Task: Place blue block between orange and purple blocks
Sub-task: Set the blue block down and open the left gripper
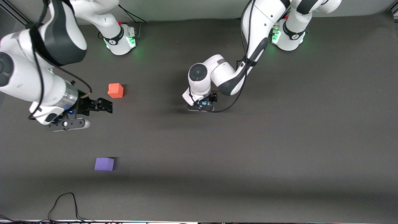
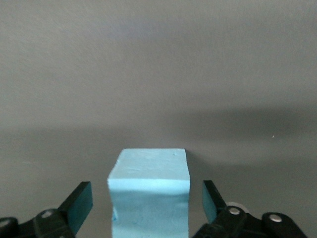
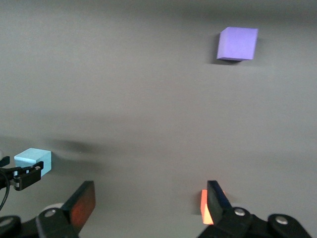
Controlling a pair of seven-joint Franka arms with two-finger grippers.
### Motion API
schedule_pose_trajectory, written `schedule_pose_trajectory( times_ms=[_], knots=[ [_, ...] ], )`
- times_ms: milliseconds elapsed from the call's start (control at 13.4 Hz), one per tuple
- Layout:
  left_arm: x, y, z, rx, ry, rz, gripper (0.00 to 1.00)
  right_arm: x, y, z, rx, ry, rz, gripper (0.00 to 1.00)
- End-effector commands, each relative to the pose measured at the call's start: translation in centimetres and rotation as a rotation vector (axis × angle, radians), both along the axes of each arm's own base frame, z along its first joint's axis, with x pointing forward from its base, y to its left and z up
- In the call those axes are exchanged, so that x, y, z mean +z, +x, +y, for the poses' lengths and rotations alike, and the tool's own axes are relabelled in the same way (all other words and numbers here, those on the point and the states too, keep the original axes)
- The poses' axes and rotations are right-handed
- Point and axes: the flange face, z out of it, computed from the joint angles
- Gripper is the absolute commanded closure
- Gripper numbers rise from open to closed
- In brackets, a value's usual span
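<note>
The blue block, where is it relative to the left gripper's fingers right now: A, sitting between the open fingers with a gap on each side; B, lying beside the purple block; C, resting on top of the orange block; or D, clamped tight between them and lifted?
A: in the left wrist view the blue block sits on the table between the left gripper's open fingers, with a visible gap on each side.

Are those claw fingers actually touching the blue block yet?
Apart. The left wrist view shows the blue block between the left gripper's open fingers, with bare table visible on each side.
</note>
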Motion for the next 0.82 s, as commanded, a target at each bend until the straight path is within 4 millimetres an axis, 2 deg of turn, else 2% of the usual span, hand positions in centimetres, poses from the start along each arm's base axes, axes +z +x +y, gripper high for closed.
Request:
schedule_pose_trajectory(
  times_ms=[0, 150, 225, 299, 374, 449, 599, 674, 749],
  knots=[
    [7.0, 2.7, 3.2, 0.005, 0.035, 0.001, 0.00, -0.4, 0.2, 1.9, -0.048, 0.029, 0.006, 0.00],
    [12.2, 6.4, 9.3, -0.008, -0.010, 0.081, 0.00, -1.7, 0.0, 4.4, -0.045, 0.060, 0.024, 0.00],
    [14.4, 8.7, 13.8, -0.017, -0.030, 0.128, 0.00, -2.3, 0.0, 5.4, -0.102, 0.064, 0.034, 0.00],
    [16.0, 10.9, 18.6, -0.003, -0.045, 0.156, 0.00, -2.5, -0.5, 7.8, -0.134, 0.064, 0.034, 0.00],
    [17.5, 12.9, 23.6, 0.003, -0.059, 0.165, 0.00, -3.2, -1.6, 11.2, -0.135, 0.053, 0.037, 0.00],
    [18.7, 14.3, 28.1, 0.005, -0.067, 0.175, 0.00, -3.9, -2.5, 13.9, -0.162, 0.043, 0.036, 0.00],
    [20.6, 16.3, 36.7, 0.001, -0.077, 0.167, 0.00, -6.2, -4.6, 20.1, -0.212, 0.024, 0.026, 0.00],
    [21.4, 16.9, 41.4, -0.008, -0.083, 0.163, 0.00, -7.5, -5.4, 22.4, -0.226, 0.018, 0.024, 0.00],
    [22.5, 17.2, 45.1, -0.012, -0.082, 0.144, 0.00, -8.9, -5.9, 24.0, -0.244, 0.014, 0.023, 0.00]
  ],
)
